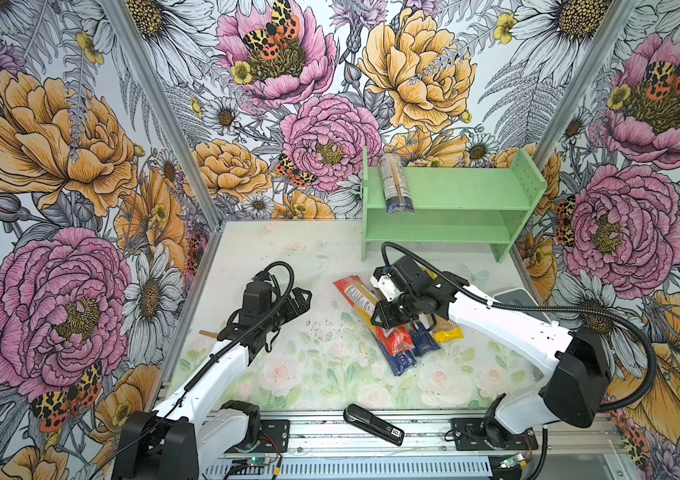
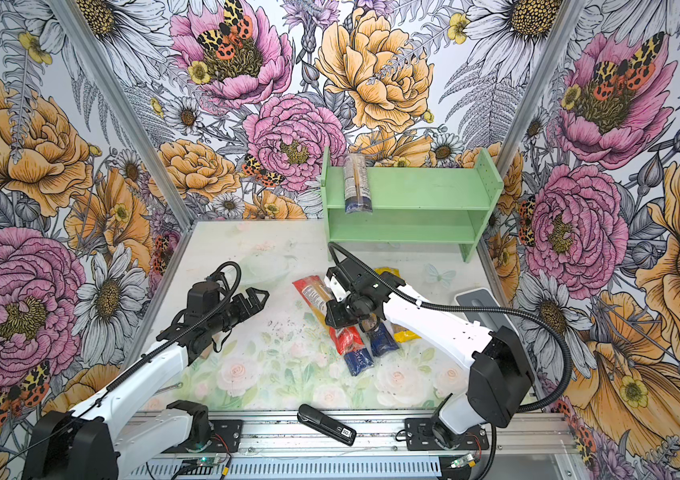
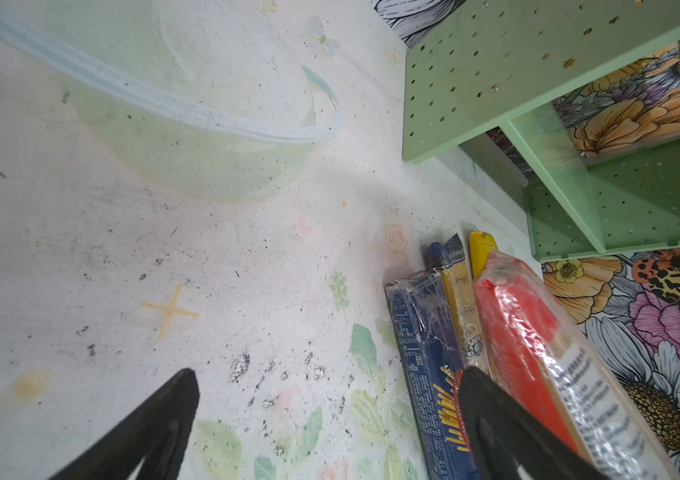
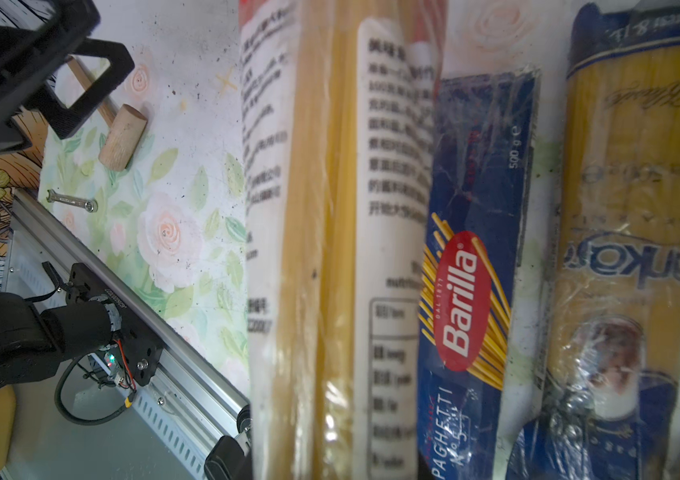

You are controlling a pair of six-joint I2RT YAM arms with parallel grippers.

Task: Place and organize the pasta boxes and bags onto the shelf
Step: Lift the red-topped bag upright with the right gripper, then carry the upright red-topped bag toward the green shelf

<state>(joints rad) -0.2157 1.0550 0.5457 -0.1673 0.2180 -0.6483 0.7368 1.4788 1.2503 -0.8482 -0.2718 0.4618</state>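
Note:
The mint-green shelf (image 1: 454, 195) (image 2: 413, 195) stands at the back right. A clear, dark-blue labelled pack (image 1: 395, 183) lies on its top tier. On the table, the red-ended clear pack (image 1: 355, 297) (image 4: 321, 249) rests slantwise beside the dark blue Barilla pack (image 1: 402, 363) (image 4: 475, 270), the blue-gold windowed pack (image 1: 425, 343) (image 4: 629, 208) and the yellow pack (image 1: 448, 333). My right gripper (image 1: 388, 318) (image 2: 340, 313) is shut on the red-ended pack at its middle; in its wrist view its jaws are mostly hidden behind the pack. My left gripper (image 1: 301, 299) (image 3: 330, 399) hangs open and holds nothing, left of the packs.
A black stapler (image 1: 373, 424) lies at the table's front edge. A white-grey box (image 1: 517, 299) sits behind the right arm. A wooden peg (image 4: 122, 137), a thin wooden stick (image 1: 207, 333) and a small wrench (image 4: 72, 201) lie near the left arm.

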